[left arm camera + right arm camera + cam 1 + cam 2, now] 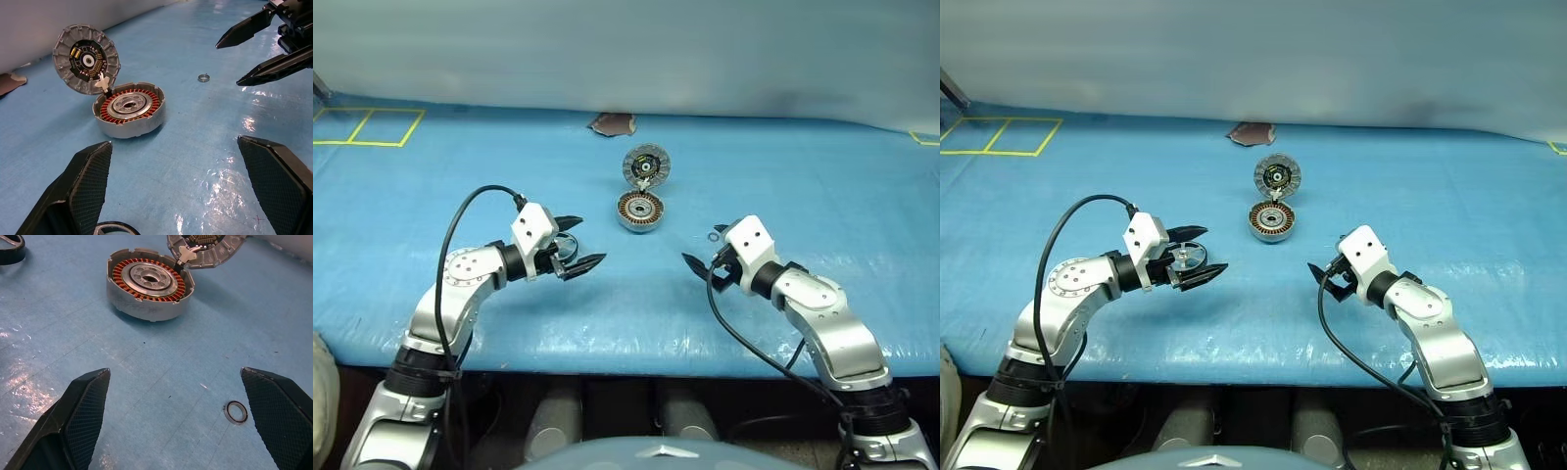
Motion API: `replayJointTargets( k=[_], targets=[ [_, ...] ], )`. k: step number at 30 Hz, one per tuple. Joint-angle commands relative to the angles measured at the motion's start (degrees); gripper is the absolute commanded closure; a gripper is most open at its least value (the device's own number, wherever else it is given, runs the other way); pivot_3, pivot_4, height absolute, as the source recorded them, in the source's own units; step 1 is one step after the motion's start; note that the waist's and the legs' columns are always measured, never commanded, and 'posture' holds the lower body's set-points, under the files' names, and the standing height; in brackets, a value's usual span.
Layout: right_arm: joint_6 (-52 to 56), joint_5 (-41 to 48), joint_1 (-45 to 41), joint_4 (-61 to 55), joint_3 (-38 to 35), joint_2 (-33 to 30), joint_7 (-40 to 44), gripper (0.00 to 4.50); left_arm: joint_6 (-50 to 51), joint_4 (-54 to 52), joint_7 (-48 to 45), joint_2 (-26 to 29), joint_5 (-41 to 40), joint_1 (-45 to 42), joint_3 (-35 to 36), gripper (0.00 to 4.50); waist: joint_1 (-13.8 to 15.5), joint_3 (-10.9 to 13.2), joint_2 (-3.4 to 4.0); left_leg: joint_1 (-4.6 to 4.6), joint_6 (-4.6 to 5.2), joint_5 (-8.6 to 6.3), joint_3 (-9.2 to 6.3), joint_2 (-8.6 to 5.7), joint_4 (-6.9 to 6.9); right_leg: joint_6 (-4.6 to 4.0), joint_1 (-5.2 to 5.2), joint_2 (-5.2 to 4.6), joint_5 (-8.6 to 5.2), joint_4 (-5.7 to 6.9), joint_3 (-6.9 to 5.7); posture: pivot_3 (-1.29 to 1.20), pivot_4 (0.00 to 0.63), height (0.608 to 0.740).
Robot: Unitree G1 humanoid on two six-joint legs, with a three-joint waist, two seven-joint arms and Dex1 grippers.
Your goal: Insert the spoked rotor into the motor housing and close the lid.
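Holding still with both grippers spread and empty

We see the spoked rotor [1185,258] lying flat right between our left gripper [1197,257] fingers, so that arm is nearer; our right gripper [1325,277] hangs well apart, a small washer [235,411] just beside it. Farther ahead, between the two, sits the motor housing [1271,220], its lid [1277,176] tipped up beyond.

blue table cover [783,176] | small washer ring [235,411] | yellow tape lines [367,127]
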Motion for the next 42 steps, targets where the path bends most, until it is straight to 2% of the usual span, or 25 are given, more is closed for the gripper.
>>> replayJointTargets(
  k=[1, 8, 13, 16, 19, 22, 26, 32, 42],
  targets=[
    [-0.9, -0.1, -0.9, -0.6, -0.9, -0.4, 0.2, 0.01, -0.9, -0.8, 0.6, -0.3, 0.0, -1.1, 1.0, 0.0, 0.0, 0.0, 0.0, 0.0, 0.0, 0.0, 0.0, 0.0, 0.01, 0.0, 0.0, 0.0, 0.0, 0.0, 0.0, 0.0, 0.15, 0.74],
    [-0.4, -0.3, -0.4, -0.7, -0.6, -0.5, 0.5, 0.01, -1.0, -1.5, 1.4, -0.2, 0.3, -0.1, 1.4, 0.0, 0.0, 0.0, 0.0, -0.01, 0.0, 0.0, 0.0, 0.0, 0.02, 0.0, 0.0, 0.0, 0.0, 0.01, 0.0, 0.0, 0.15, 0.74],
    [-0.3, -4.1, -4.0, 1.1, 3.7, -4.4, 3.3, 0.01, -3.2, -3.1, 2.4, -0.2, 1.5, 0.5, 1.1, 0.0, -0.1, 0.0, 0.0, -0.01, 0.0, 0.0, 0.01, 0.0, 0.07, 0.01, 0.01, 0.0, 0.0, 0.0, 0.0, 0.0, 0.15, 0.74],
    [-1.1, -11.9, -13.9, 4.9, 12.6, -10.4, 9.5, 0.01, -3.5, -3.5, 2.8, 0.3, 2.4, 1.3, 0.9, 0.0, -0.6, 0.0, 0.05, 0.01, 0.0, 0.0, 0.08, 0.01, 0.1, 0.01, -0.02, -0.01, 0.01, 0.03, 0.03, 0.0, 0.15, 0.74],
    [-3.6, -17.3, -23.2, 10.9, 19.6, -11.5, 13.9, 0.01, -3.7, -3.1, 3.0, -0.4, 2.8, 0.7, 0.6, 0.0, -0.7, 0.0, 0.02, 0.02, 0.0, 0.0, 0.08, 0.05, 0.13, -0.01, -0.01, 0.0, 0.02, 0.03, -0.01, 0.0, 0.15, 0.74],
    [-6.8, -21.9, -33.0, 18.0, 26.5, -9.0, 19.0, 0.01, -3.3, -3.7, 3.4, -0.5, 3.2, 1.1, 0.1, 0.0, -0.8, 0.1, 0.01, 0.02, 0.0, 0.0, 0.08, 0.04, 0.08, -0.01, -0.03, 0.0, 0.03, 0.02, 0.0, 0.0, 0.15, 0.74],
    [-11.0, -24.7, -40.7, 26.2, 30.9, -4.0, 22.4, 0.01, -3.0, -5.0, 4.3, -0.2, 3.3, 3.0, 0.3, 0.0, -1.0, 0.1, 0.0, 0.0, -0.01, 0.0, 0.07, 0.03, -0.12, -0.01, -0.1, 0.01, 0.06, -0.01, 0.0, 0.0, 0.15, 0.74],
    [-17.3, -26.6, -47.3, 39.8, 32.2, 2.7, 23.8, 0.01, -2.7, -7.0, 5.9, -0.2, 3.8, 5.4, 1.0, 0.0, -0.7, 0.1, -0.02, -0.01, -0.03, 0.01, -0.02, -0.03, -0.22, -0.01, -0.11, 0.01, 0.08, -0.03, -0.01, 0.0, 0.15, 0.74],
    [-25.4, -28.2, -52.6, 59.1, 31.4, 9.1, 24.9, 0.01, -1.6, -10.6, 7.9, 0.1, 3.9, 9.2, 2.2, 0.0, -1.1, 0.1, 0.0, 0.11, -0.14, 0.09, -0.01, 0.01, -0.21, -0.07, -0.09, 0.06, 0.11, 0.06, -0.01, 0.0, 0.15, 0.74]
  ],
)
